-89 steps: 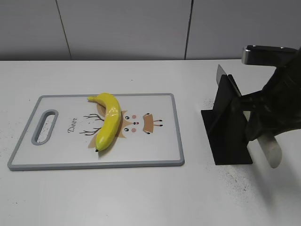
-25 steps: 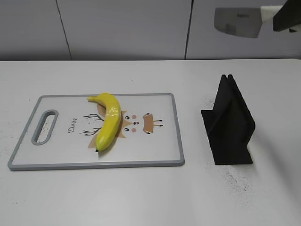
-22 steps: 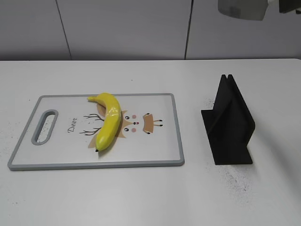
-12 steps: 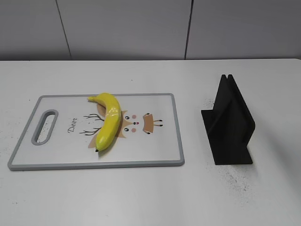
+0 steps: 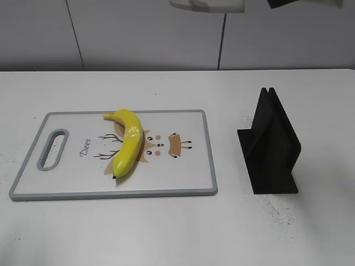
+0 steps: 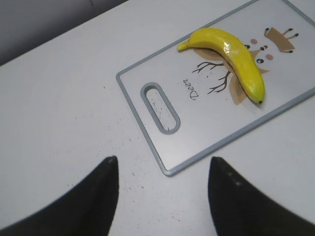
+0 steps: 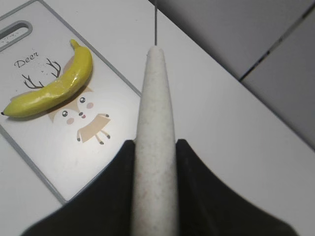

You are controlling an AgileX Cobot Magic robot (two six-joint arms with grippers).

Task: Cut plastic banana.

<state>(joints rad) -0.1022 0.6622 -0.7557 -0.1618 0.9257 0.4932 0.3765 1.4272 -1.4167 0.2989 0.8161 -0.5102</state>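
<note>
The plastic banana [image 5: 127, 143] is glossy yellow and lies on the white cutting board [image 5: 183, 172] with a deer picture. My right gripper [image 7: 155, 142] is shut on the knife [image 7: 155, 108], gripping its white speckled handle high above the board's right part. In the exterior view, only the knife's blade [image 5: 208, 4] and a bit of the right gripper [image 5: 304, 3] show at the top edge. My left gripper [image 6: 162, 160] is open and empty, above the table just off the board's handle-end corner. The banana also shows in the left wrist view [image 6: 236, 61] and the right wrist view [image 7: 54, 88].
A black knife stand [image 5: 272, 147] stands empty on the white table, right of the board. The board has a grey rim and a handle slot [image 5: 52, 148] at its left end. A grey wall runs behind the table.
The knife was lifted out of the black stand, rose out of the top of the exterior view, and now shows again at the top edge, further left.
</note>
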